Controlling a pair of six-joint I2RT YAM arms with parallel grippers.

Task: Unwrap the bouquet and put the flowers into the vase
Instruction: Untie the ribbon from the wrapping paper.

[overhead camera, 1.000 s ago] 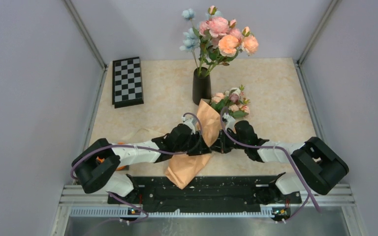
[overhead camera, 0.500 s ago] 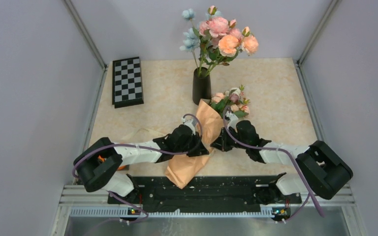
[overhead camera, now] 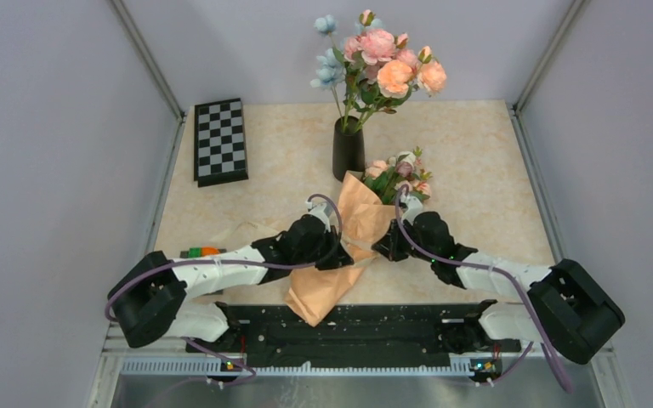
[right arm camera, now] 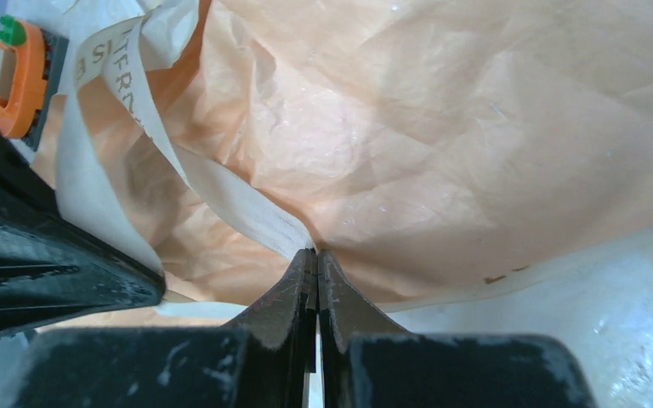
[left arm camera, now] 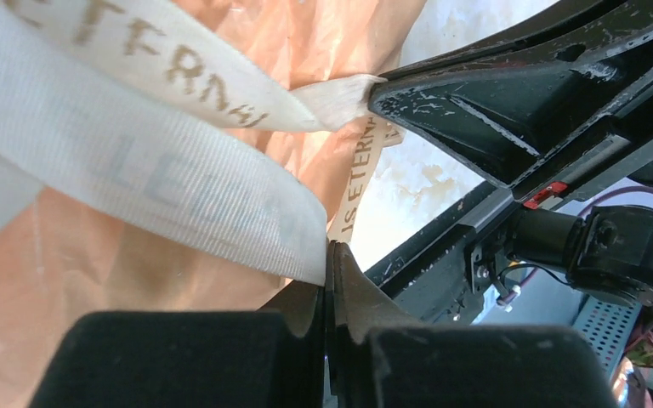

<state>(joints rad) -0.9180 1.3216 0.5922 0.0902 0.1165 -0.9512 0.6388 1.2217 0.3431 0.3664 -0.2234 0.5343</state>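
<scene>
The bouquet lies on the table in its peach paper cone, its flowers pointing toward the black vase. A white printed ribbon crosses the paper. My left gripper is shut on one stretch of that ribbon. My right gripper is shut on another stretch of the ribbon, against the crinkled peach paper. From above, the left gripper and right gripper sit on either side of the cone's middle. The stems are hidden inside the paper.
The vase holds a taller pink, orange and pale-blue bunch. A folded chessboard lies at the back left. A small orange and green object sits beside the left arm. The black base rail runs along the near edge.
The left gripper has closed onto the ribbon. Both arms have shifted, the left arm outward, the right gripper slightly right, and the paper between them has spread wider.
</scene>
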